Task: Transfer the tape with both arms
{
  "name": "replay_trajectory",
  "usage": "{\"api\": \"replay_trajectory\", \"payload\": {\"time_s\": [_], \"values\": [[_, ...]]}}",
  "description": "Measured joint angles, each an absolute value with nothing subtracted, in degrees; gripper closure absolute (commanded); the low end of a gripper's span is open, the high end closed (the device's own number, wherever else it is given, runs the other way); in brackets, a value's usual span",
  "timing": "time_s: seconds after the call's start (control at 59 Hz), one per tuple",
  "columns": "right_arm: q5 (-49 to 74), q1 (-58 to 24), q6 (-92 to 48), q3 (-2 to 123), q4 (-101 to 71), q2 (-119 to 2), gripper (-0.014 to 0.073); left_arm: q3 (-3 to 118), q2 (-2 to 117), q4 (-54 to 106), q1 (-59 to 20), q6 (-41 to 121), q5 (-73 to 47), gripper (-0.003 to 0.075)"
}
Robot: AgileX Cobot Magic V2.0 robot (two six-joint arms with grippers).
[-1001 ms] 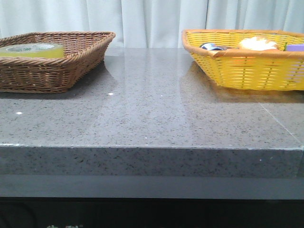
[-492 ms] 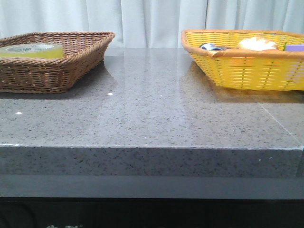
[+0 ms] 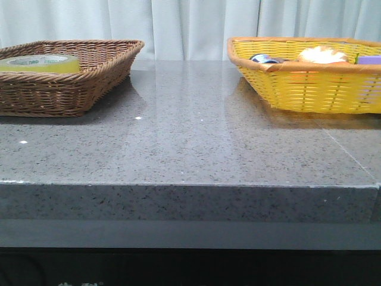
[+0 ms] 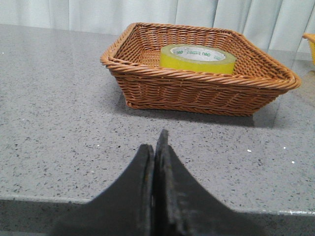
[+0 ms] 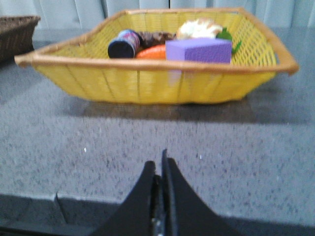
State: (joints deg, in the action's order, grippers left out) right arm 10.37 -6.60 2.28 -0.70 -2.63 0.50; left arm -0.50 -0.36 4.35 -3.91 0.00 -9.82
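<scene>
The yellow tape (image 3: 40,63) lies flat in the brown wicker basket (image 3: 89,83) at the table's far left; it also shows in the left wrist view (image 4: 198,58), with its white core and green lettering. My left gripper (image 4: 155,147) is shut and empty, low at the table's near edge, well short of the basket (image 4: 197,91). My right gripper (image 5: 158,166) is shut and empty at the near edge, in front of the yellow basket (image 5: 157,81). Neither gripper shows in the front view.
The yellow basket (image 3: 309,83) at the far right holds a dark black-and-blue roll (image 5: 123,44), a purple block (image 5: 198,50), an orange item (image 5: 152,52) and a pale fluffy item (image 5: 199,28). Grey stone tabletop (image 3: 196,131) lies between the baskets.
</scene>
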Motion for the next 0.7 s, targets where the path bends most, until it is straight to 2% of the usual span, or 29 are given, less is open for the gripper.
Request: {"api": "replay_trajectory", "payload": {"time_s": [0.696], "values": [[10.5,-6.6,2.3,-1.6,-2.6,0.6,0.0664,-0.5,-0.4,4.4,-3.9,0.0,-9.8,0.0740]]}}
